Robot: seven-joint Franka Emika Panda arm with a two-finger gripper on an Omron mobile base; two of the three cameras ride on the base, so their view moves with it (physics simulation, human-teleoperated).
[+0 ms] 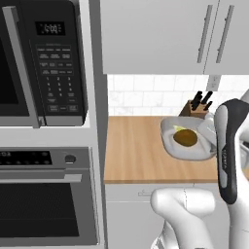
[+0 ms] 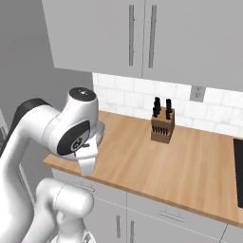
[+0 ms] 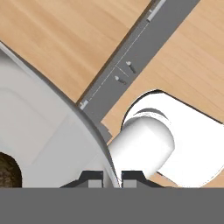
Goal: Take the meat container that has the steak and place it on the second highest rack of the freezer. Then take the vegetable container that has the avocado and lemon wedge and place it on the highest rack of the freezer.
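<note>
The vegetable container [image 1: 187,151] is a pale shallow tub held in the air over the wooden counter, right of the oven column. In it lie the dark brown avocado [image 1: 185,138] and, behind it, the yellow-green lemon wedge [image 1: 179,128]. In the hand view my gripper [image 3: 111,179] is shut on the rim of the vegetable container [image 3: 39,127], one dark tip on each side of the wall. The avocado [image 3: 6,171] peeks in at the lower left edge. My forearm covers the tub's right end in the left base view. The meat container, the steak, the freezer and its racks are out of view.
A microwave [image 1: 44,63] sits above a wall oven [image 1: 46,199] at the left. A knife block [image 2: 162,124] stands on the counter [image 2: 190,166] near the tiled wall. Upper cabinets [image 2: 142,33] hang overhead; drawers run under the counter edge.
</note>
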